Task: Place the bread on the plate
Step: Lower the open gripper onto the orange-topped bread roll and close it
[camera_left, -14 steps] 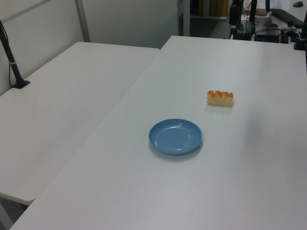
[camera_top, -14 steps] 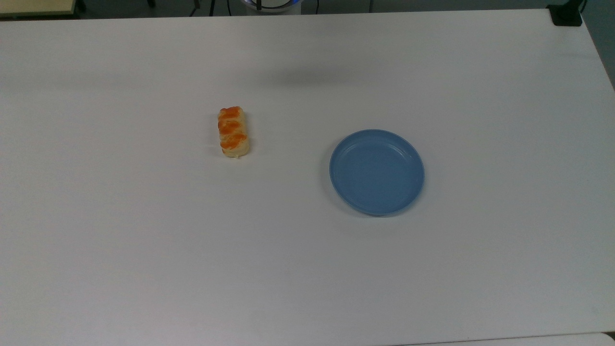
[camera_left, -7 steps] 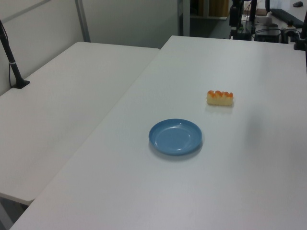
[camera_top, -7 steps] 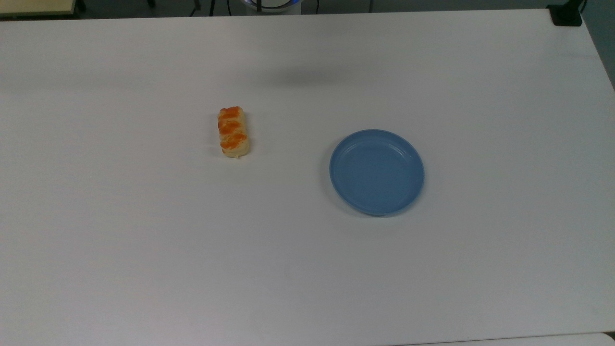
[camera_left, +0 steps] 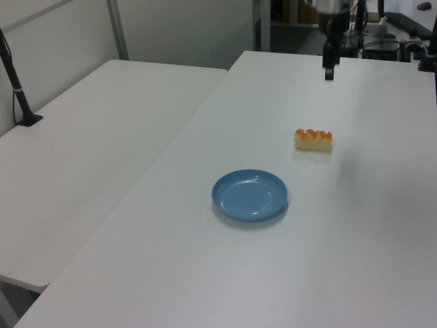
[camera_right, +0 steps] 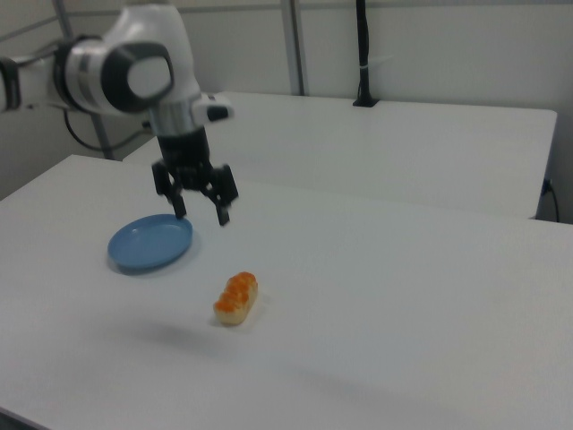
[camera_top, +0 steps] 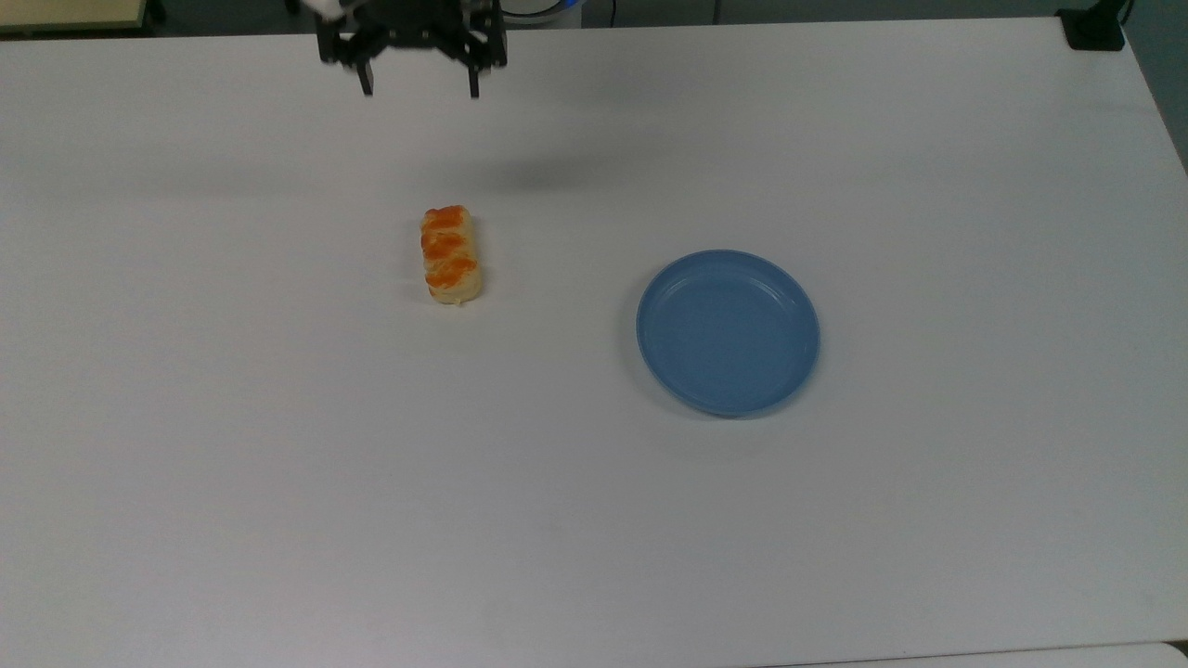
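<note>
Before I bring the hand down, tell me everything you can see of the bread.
The bread is a small oblong bun, pale yellow with orange-brown glazed lumps along its top. It lies flat on the white table, glazed side up, long axis running up and down in the top view. Nothing touches it but the table. It sits apart from the blue plate, on the top view's left of it. The open hand hangs clear of it.

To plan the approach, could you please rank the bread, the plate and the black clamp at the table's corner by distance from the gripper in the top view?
From the gripper:
1. The bread, just below it.
2. The plate, lower right.
3. The black clamp, at the far right corner.
</note>
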Tool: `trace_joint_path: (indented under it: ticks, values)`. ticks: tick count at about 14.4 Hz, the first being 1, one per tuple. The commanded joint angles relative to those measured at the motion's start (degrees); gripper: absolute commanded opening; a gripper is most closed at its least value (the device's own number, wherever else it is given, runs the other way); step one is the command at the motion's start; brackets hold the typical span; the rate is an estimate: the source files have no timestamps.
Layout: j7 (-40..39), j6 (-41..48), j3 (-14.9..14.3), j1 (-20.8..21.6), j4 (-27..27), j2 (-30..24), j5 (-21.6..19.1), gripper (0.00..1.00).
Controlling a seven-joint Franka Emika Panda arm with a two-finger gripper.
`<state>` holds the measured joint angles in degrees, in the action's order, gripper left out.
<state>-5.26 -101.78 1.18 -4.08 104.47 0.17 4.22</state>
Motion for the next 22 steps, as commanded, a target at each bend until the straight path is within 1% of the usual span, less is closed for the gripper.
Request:
trace_joint_path:
  ticks: [1, 6, 8, 10, 11, 12, 14, 15, 16, 17, 19, 20, 22]
  values:
    - [-1.3, -8.0, -0.4, -0.5, 6.3, 3.9, -1.2, 1.00]
    - [-0.6, -17.1, -0.4, -0.4, 6.3, 14.5, -0.3, 1.00]
    - [-0.5, -19.5, -0.4, -0.4, 6.2, 16.7, 0.4, 1.00]
    - [-0.3, -20.7, -0.3, -0.1, 6.3, 17.4, 0.4, 0.99]
    - [-0.2, -21.0, -0.2, 0.0, 6.3, 17.5, 0.4, 0.94]
    - [-0.2, -21.1, -0.1, 0.2, 6.3, 17.8, 0.4, 0.81]
    - [0.2, -21.1, 0.2, 0.5, 6.0, 18.2, 0.3, 0.46]
    - [0.9, -21.1, 0.3, 0.6, 5.8, 18.0, 0.3, 0.32]
    - [1.7, -21.0, 0.4, 0.6, 5.7, 17.8, 0.2, 0.22]
    - [2.6, -20.8, 0.5, 0.7, 5.2, 17.4, 0.1, 0.19]
    - [3.9, -20.1, 0.8, 2.0, 3.3, 16.6, -0.3, 0.19]
    - [5.4, -20.0, 0.8, 3.0, 2.5, 15.9, -0.4, 0.19]
    - [9.1, -18.5, 0.8, 6.9, -0.5, 15.8, -0.4, 0.19]
